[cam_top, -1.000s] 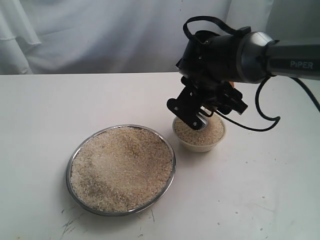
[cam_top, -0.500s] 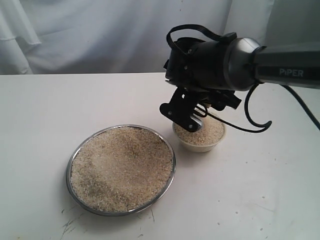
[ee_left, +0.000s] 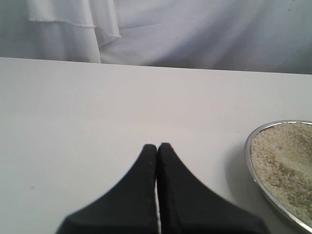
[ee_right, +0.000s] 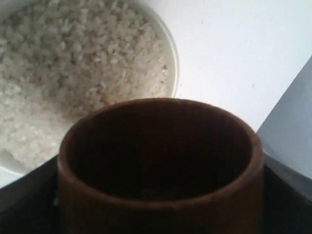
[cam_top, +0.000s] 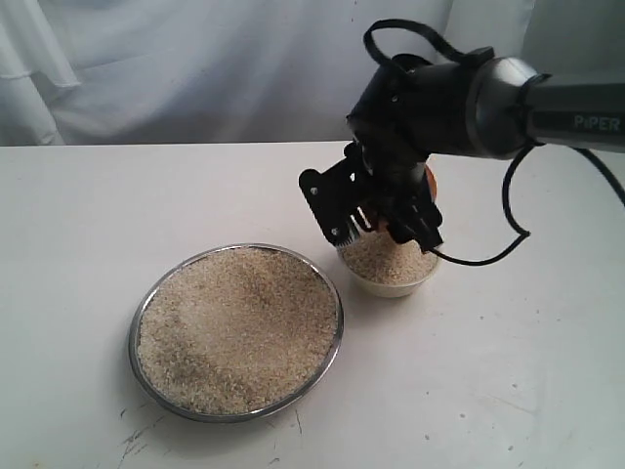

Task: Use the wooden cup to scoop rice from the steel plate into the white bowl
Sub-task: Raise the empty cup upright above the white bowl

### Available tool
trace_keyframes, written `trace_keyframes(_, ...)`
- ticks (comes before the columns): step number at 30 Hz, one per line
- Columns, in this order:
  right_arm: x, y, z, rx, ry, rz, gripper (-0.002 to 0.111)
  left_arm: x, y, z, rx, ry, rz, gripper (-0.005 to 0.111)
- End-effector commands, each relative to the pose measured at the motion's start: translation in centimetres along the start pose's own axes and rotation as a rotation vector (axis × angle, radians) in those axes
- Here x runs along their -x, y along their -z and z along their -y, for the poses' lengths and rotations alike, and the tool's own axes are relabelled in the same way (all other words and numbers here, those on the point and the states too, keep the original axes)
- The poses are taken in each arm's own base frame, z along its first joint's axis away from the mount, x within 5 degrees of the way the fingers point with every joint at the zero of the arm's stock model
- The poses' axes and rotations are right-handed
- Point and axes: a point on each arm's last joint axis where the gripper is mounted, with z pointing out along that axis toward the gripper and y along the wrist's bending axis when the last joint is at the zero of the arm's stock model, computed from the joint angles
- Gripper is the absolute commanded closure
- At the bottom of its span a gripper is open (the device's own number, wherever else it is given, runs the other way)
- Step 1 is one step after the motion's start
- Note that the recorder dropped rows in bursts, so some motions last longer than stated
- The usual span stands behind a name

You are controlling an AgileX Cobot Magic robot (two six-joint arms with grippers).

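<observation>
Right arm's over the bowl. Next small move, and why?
Probably lift the wooden cup clear and carry it toward the steel plate for another scoop. The right gripper holds it just above the white bowl, its inside looks dark and empty, and plenty of rice lies on the plate.

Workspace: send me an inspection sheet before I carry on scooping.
Surface: white table, a few dark scuff marks.
Job's things: steel plate full of rice; white bowl heaped with rice; wooden cup above the bowl, no rice seen inside.
Clutter: nothing seen.
End effectors: right end effector closed on the wooden cup; left end effector shut, empty.
Cables: black cable drooping from the right arm beside the bowl.
Surroundings: white cloth backdrop.
</observation>
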Motion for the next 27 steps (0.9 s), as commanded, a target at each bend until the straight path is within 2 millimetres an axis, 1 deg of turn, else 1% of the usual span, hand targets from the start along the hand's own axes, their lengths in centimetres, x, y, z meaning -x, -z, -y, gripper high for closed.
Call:
trace_keyframes(1, -1.2, 1.2, 0.5, 0.006, -0.285, 0.186, 0.108, 0.0, 0.0, 0.0, -0.003, -0.002, 0.013, 0.107)
trace_keyframes(5, -1.9, 1.8, 0.7, 0.063, -0.493, 0.372, 0.108, 0.0, 0.0, 0.0, -0.003, -0.002, 0.013, 0.107)
trace_keyframes(7, -2.2, 2.3, 0.9, 0.086, -0.561, 0.460, 0.108, 0.0, 0.0, 0.0, -0.003, -0.002, 0.013, 0.107)
trace_keyframes(8, -2.2, 2.7, 1.1, 0.108, -0.611, 0.555, 0.108, 0.0, 0.0, 0.0, -0.003, -0.002, 0.013, 0.107)
trace_keyframes(9, -2.1, 3.0, 1.2, 0.113, -0.625, 0.602, 0.108, 0.0, 0.0, 0.0, -0.003, -0.002, 0.013, 0.107)
trace_keyframes(10, -1.9, 3.6, 1.5, 0.110, -0.662, 0.697, 0.108, 0.0, 0.0, 0.0, -0.003, -0.002, 0.013, 0.107)
trace_keyframes(11, -1.7, 3.9, 1.7, 0.104, -0.659, 0.736, 0.108, 0.0, 0.0, 0.0, -0.003, -0.002, 0.013, 0.107)
trace_keyframes(12, -1.1, 4.6, 2.2, 0.090, -0.681, 0.852, 0.108, 0.0, 0.0, 0.0, -0.003, -0.002, 0.013, 0.107)
trace_keyframes(13, -0.8, 4.9, 2.4, 0.085, -0.692, 0.907, 0.108, 0.0, 0.0, 0.0, -0.003, -0.002, 0.013, 0.107)
trace_keyframes(14, -0.2, 5.7, 2.9, 0.081, -0.717, 1.037, 0.108, 0.0, 0.0, 0.0, -0.003, -0.002, 0.013, 0.107)
trace_keyframes(15, 0.0, 6.0, 3.1, 0.087, -0.750, 1.094, 0.108, 0.0, 0.0, 0.0, -0.003, -0.002, 0.013, 0.107)
trace_keyframes(16, 0.6, 6.6, 3.2, 0.105, -0.747, 1.185, 0.108, 0.0, 0.0, 0.0, -0.003, -0.002, 0.013, 0.107)
trace_keyframes(17, 0.7, 6.8, 3.2, 0.108, -0.737, 1.214, 0.108, 0.0, 0.0, 0.0, -0.003, -0.002, 0.013, 0.107)
trace_keyframes(19, 1.0, 7.3, 2.9, 0.112, -0.691, 1.283, 0.108, 0.0, 0.0, 0.0, -0.003, -0.002, 0.013, 0.107)
trace_keyframes(20, 1.4, 7.7, 2.4, 0.132, -0.653, 1.366, 0.108, 0.0, 0.0, 0.0, -0.003, -0.002, 0.013, 0.107)
trace_keyframes(21, 1.4, 7.6, 2.1, 0.141, -0.651, 1.397, 0.108, 0.0, 0.0, 0.0, -0.003, -0.002, 0.013, 0.107)
trace_keyframes(22, 1.4, 7.0, 1.3, 0.133, -0.641, 1.422, 0.108, 0.0, 0.0, 0.0, -0.003, -0.002, 0.013, 0.107)
trace_keyframes(23, 1.2, 6.5, 0.9, 0.095, -0.619, 1.423, 0.108, 0.0, 0.0, 0.0, -0.003, -0.002, 0.013, 0.107)
trace_keyframes(24, 0.7, 5.6, 0.3, 0.088, -0.678, 1.424, 0.108, 0.0, 0.0, 0.0, -0.003, -0.002, 0.013, 0.107)
trace_keyframes(25, 0.4, 5.1, -0.1, 0.104, -0.692, 1.421, 0.108, 0.0, 0.0, 0.0, -0.003, -0.002, 0.013, 0.107)
trace_keyframes(26, -0.2, 4.9, -1.0, 0.159, -0.680, 1.468, 0.108, 0.0, 0.0, 0.0, -0.003, -0.002, 0.013, 0.107)
trace_keyframes(27, -0.5, 4.9, -1.4, 0.186, -0.666, 1.489, 0.108, 0.0, 0.0, 0.0, -0.003, -0.002, 0.013, 0.107)
